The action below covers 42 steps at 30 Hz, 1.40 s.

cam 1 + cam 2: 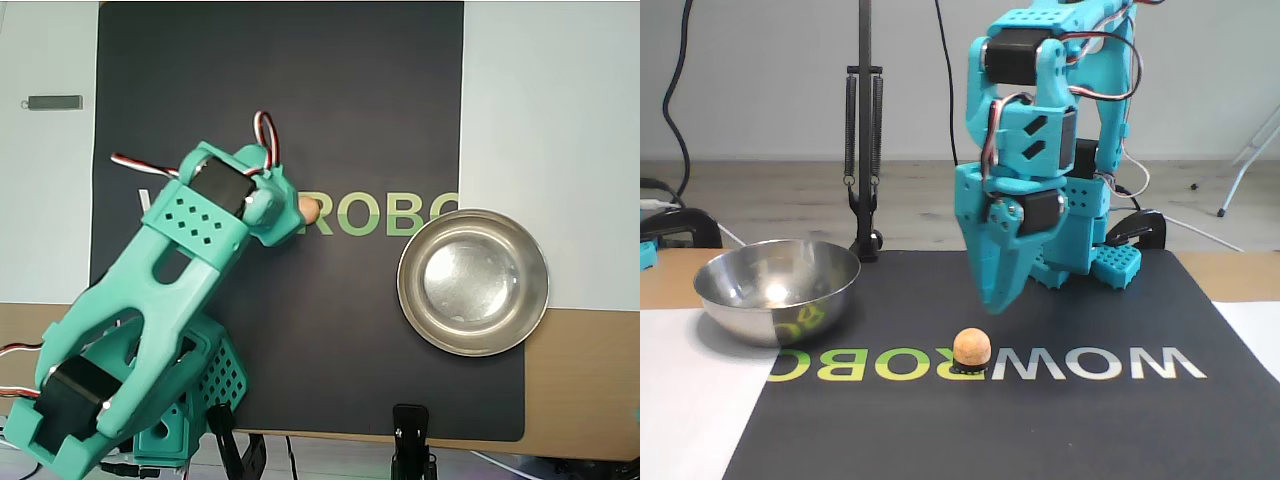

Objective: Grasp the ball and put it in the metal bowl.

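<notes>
The peach-orange ball (971, 348) rests on the black mat among the printed letters. In the overhead view the ball (311, 209) is half covered by the teal wrist. My teal gripper (990, 303) hangs point-down just above and slightly behind the ball, fingers together and holding nothing. From overhead the gripper (289, 216) sits right at the ball's left edge. The metal bowl (415, 300) stands at the mat's right edge in the overhead view; in the fixed view the bowl (780, 310) is on the left, well apart from the ball.
The black mat (330, 90) carries green and white lettering. A dark clamp stand (864, 150) rises behind the bowl. The arm's base (170, 420) occupies the lower left overhead. A small grey bar (55, 101) lies on the white surface at far left.
</notes>
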### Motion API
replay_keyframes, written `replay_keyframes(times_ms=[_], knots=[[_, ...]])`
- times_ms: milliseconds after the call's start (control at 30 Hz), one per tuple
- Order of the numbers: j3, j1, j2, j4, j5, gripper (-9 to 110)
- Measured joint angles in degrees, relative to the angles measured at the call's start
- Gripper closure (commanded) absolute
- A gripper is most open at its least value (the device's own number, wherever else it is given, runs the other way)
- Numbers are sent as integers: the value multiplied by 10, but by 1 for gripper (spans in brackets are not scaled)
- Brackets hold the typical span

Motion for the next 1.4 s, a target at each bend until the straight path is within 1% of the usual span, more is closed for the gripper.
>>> replay_keyframes(times_ms=[233,467,1400], knots=[[0,9,0,0,-2,102],[2,23,0,0,-44,102],[2,25,0,0,-47,102]])
